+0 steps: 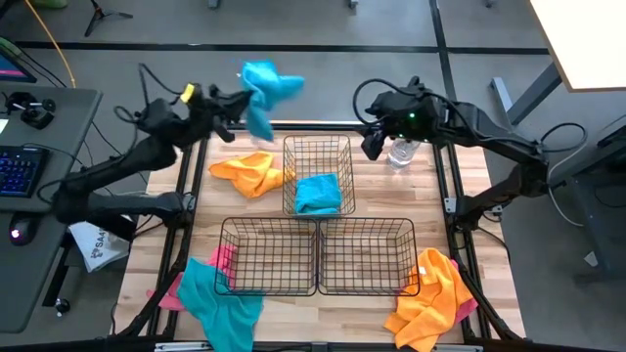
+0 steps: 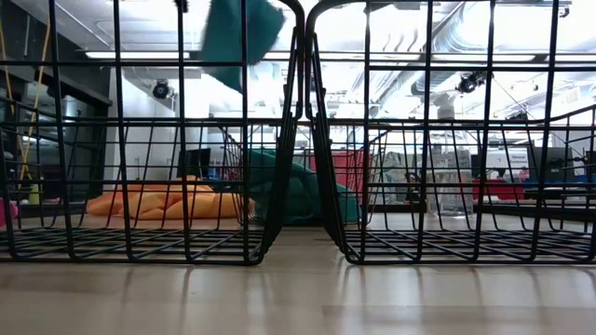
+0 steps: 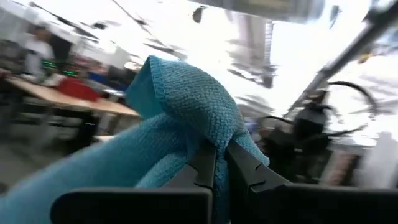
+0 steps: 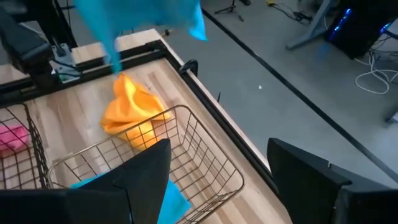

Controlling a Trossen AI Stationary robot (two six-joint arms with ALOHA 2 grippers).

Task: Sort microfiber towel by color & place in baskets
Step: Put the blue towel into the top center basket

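Note:
My left gripper [image 1: 238,101] is raised above the table's far left corner, shut on a blue towel [image 1: 264,90] that shows high in the low view [image 2: 237,28]. My right gripper [image 1: 376,143] hovers open near the far basket's [image 1: 318,149] right side, touching nothing [image 4: 230,180]. That basket holds another blue towel [image 1: 318,194]. Two more wire baskets [image 1: 269,256] [image 1: 367,256] stand side by side at the near edge. An orange towel [image 1: 249,174] lies crumpled on the table left of the far basket. My left gripper pinches a bunched fold of the blue towel [image 3: 214,134] between its two fingers [image 3: 202,165]; several layers bulge out past the fingertips. The towel is lifted clear of the table and drapes loosely around and below the fingers.
A heap of teal and pink towels [image 1: 210,293] lies at the near left corner, and an orange heap [image 1: 435,298] at the near right corner. A clear spray bottle [image 1: 403,152] stands by my right gripper. Bare wood shows right of the far basket.

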